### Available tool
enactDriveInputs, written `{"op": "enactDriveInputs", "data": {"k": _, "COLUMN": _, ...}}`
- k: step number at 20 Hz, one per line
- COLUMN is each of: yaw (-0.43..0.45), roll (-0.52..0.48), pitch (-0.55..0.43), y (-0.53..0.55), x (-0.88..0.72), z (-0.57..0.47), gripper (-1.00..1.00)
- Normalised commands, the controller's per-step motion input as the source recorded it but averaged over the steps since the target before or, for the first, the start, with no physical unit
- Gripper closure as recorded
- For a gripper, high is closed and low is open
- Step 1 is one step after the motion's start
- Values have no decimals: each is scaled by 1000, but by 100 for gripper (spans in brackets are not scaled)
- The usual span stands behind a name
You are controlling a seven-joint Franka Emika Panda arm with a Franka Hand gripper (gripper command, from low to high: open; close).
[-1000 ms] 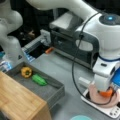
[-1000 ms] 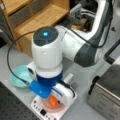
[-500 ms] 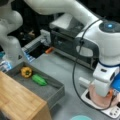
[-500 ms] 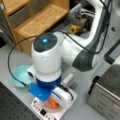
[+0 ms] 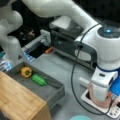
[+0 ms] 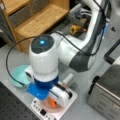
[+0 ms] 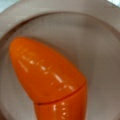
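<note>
An orange carrot (image 7: 47, 75) lies in a pinkish bowl (image 7: 100, 50) and fills the wrist view from very close. In both front views the bowl (image 5: 99, 103) (image 6: 47, 107) stands on a white scale (image 5: 113, 113) (image 6: 61, 112). The gripper (image 5: 102, 93) (image 6: 58, 98) reaches straight down into the bowl, right over the carrot (image 6: 52, 102). Its fingertips are hidden by the hand and the bowl, and none show in the wrist view.
A grey tray (image 5: 53, 92) at a front view's left holds a yellow pepper (image 5: 26, 72) and a green vegetable (image 5: 39, 80), beside a wooden block (image 5: 17, 100). A teal bowl (image 6: 18, 76) sits by the scale. A metal box (image 6: 107, 92) and wooden shelves (image 6: 37, 20) stand nearby.
The arm has come down over the bowl, bringing the hand lower onto the carrot. The bowl, scale and tray have stayed put.
</note>
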Motion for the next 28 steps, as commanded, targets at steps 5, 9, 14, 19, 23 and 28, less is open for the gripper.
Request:
{"op": "enactDriveInputs", "data": {"k": 5, "yaw": 129, "roll": -231, "pitch": -133, "y": 23, "x": -141, "z": -228, "gripper": -100}}
{"op": "enactDriveInputs", "data": {"k": 9, "yaw": 118, "roll": -254, "pitch": -148, "y": 36, "x": -210, "z": -210, "gripper": -100}}
{"op": "enactDriveInputs", "data": {"k": 14, "yaw": 107, "roll": -272, "pitch": -176, "y": 47, "x": -253, "z": -202, "gripper": -100}}
{"op": "enactDriveInputs", "data": {"k": 19, "yaw": 94, "roll": -282, "pitch": -198, "y": 46, "x": -318, "z": -181, "gripper": -100}}
{"op": "enactDriveInputs", "data": {"k": 23, "yaw": 65, "roll": -305, "pitch": -195, "y": 72, "x": -357, "z": -155, "gripper": -100}}
{"op": "enactDriveInputs", "data": {"k": 28, "yaw": 59, "roll": -323, "pitch": -210, "y": 89, "x": -302, "z": -155, "gripper": -100}}
